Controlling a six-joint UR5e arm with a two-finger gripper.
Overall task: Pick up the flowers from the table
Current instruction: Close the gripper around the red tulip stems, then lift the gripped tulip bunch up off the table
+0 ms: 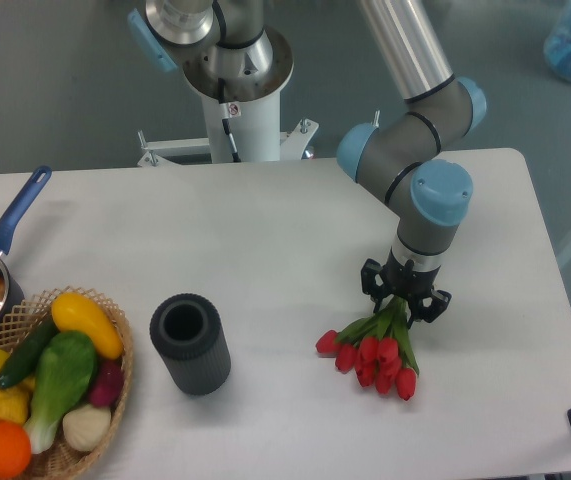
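Note:
The flowers (375, 355), a bunch of red tulips with green leaves, lie on the white table (265, 250) right of centre, blooms toward the front edge. My gripper (402, 300) points straight down over the stem end. Its jaws are drawn in around the green stems, which run up between the black fingers (370, 280). The fingertips themselves show below the gripper body. The bunch still rests on the tabletop.
A dark grey ribbed cylinder (190, 343) stands left of the flowers. A wicker basket (115, 375) of vegetables and fruit sits at the front left, with a blue-handled pan (0, 250) behind it. The robot base (235, 90) stands at the back.

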